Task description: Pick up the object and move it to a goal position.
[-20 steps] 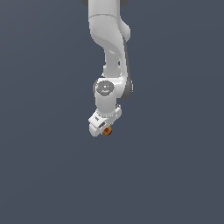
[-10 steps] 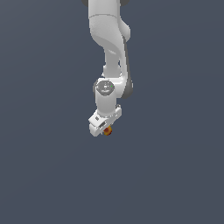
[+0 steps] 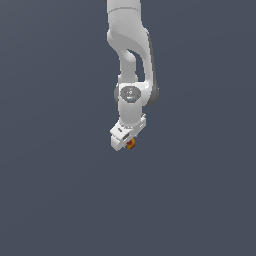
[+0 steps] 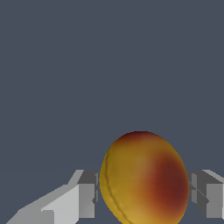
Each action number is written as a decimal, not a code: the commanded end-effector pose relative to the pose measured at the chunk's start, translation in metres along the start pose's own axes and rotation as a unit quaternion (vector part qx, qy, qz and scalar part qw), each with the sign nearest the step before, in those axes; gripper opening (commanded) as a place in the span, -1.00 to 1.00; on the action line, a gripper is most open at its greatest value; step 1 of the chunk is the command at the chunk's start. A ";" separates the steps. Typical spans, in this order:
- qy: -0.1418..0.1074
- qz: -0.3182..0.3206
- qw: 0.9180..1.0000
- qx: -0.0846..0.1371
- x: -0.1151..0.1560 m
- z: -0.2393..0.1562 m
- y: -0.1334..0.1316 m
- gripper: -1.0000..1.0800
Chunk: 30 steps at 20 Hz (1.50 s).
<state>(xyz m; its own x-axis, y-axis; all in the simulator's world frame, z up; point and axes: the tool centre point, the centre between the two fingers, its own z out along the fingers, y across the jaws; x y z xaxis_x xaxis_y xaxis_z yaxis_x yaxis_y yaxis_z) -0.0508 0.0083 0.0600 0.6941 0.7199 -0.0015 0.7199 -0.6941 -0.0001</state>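
The object (image 4: 144, 177) is an orange-yellow ball with a dark red patch. It fills the gap between my two grey fingers (image 4: 85, 192) in the wrist view, and both pads press against its sides. In the exterior view it shows as a tiny orange dot (image 3: 131, 144) peeking out beside the white hand. My gripper (image 3: 128, 143) hangs at the end of the white arm, near the middle of the view, shut on the ball. No goal mark shows in either view.
A plain dark grey-blue background (image 3: 200, 200) fills both views with no other objects, edges or containers. The white arm (image 3: 131, 60) reaches down from above in the exterior view.
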 end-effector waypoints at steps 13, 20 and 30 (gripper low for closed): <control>0.000 -0.001 1.000 -0.001 0.045 -0.102 -0.112 -1.00; 0.000 -0.001 1.000 -0.001 0.066 -0.145 -0.158 -1.00; 0.001 -0.001 1.000 0.000 0.079 -0.167 -0.179 -1.00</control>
<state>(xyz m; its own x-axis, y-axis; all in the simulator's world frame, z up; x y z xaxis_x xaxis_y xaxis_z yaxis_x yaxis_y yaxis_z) -0.1255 0.1890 0.2262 0.6920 0.7219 -0.0004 0.7219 -0.6920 0.0002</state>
